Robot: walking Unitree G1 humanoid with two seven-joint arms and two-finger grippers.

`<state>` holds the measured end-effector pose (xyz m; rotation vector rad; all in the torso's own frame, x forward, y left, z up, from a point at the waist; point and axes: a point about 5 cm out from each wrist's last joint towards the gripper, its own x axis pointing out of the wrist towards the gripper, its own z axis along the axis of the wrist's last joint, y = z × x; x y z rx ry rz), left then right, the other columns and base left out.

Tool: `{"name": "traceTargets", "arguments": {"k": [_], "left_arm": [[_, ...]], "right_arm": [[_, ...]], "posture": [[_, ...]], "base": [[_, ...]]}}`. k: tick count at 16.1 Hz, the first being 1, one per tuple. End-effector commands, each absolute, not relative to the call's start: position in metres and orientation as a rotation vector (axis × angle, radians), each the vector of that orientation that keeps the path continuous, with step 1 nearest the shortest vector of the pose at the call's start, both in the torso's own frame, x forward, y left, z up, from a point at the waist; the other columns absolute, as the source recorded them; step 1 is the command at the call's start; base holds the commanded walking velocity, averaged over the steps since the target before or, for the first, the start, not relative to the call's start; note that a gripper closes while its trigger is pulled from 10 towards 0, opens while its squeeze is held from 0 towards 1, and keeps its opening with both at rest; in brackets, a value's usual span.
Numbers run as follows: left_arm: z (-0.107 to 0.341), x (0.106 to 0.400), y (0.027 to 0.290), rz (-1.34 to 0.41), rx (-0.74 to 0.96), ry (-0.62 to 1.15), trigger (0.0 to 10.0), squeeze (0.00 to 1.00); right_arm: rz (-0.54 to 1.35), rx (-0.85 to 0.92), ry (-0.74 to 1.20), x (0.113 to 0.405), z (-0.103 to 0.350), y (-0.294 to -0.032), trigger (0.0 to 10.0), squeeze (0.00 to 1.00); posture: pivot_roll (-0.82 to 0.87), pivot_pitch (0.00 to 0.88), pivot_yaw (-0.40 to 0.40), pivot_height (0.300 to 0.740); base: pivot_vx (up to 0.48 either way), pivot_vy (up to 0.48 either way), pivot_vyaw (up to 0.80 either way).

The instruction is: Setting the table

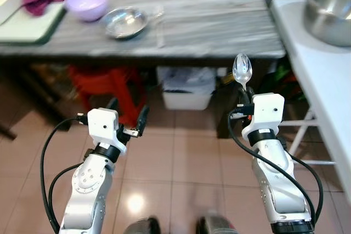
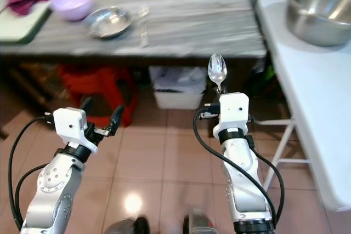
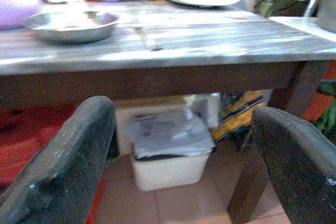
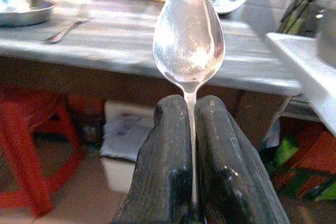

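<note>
Steel spoon [image 4: 189,35] pinched by handle in right gripper [image 4: 191,129], bowl up, short of table's front edge [image 1: 164,47]. Left gripper [image 3: 184,145] spread, empty. Advance, lay spoon beside metal bowl [image 1: 126,22]; blurry utensil there, probably fork [image 1: 159,26].

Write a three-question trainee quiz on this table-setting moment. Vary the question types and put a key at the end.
1. True or false: the right gripper pinches a spoon by its handle, bowl end up.
2. Multiple choice: the metal dish on the wooden table sits next to A) a purple bowl, B) a glass jug, C) a stack of cups.
3. Fill in: the left gripper has its fingers ____ and holds nothing.

Key: 1 true; 2 A; 3 open.
</note>
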<state>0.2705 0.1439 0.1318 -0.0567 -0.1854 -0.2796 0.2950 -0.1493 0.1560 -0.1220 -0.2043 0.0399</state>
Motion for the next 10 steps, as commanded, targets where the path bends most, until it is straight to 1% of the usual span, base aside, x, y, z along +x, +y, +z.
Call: {"name": "traceTargets", "arguments": {"k": [1, 8, 9, 10], "left_arm": [[0.1307, 0.2687, 0.1393, -0.303, -0.062, -0.18, 10.0, 0.0], [0.1298, 0.2698, 0.1383, -0.305, -0.068, -0.173, 10.0, 0.0], [0.1296, 0.2698, 0.1382, -0.306, -0.07, -0.172, 10.0, 0.0], [0.1295, 0.2698, 0.1377, -0.307, -0.068, -0.171, 10.0, 0.0]], "right_arm": [[0.018, -0.127, -0.217, 0.2933, 0.1591, -0.1558, 10.0, 0.0], [0.016, -0.127, -0.215, 0.2926, 0.158, -0.1552, 10.0, 0.0], [0.016, -0.127, -0.216, 0.2926, 0.158, -0.1551, 10.0, 0.0], [0.016, -0.127, -0.216, 0.2927, 0.1579, -0.1553, 10.0, 0.0]], "posture": [[-0.1, 0.217, 0.015, 0.74], [-0.1, 0.217, 0.019, 0.74], [-0.1, 0.217, 0.019, 0.74], [-0.1, 0.217, 0.019, 0.74]], "base": [[0.398, 0.27, -0.41], [0.286, 0.383, 0.0], [0.247, 0.412, 0.0], [0.0, 0.42, 0.0]]}}
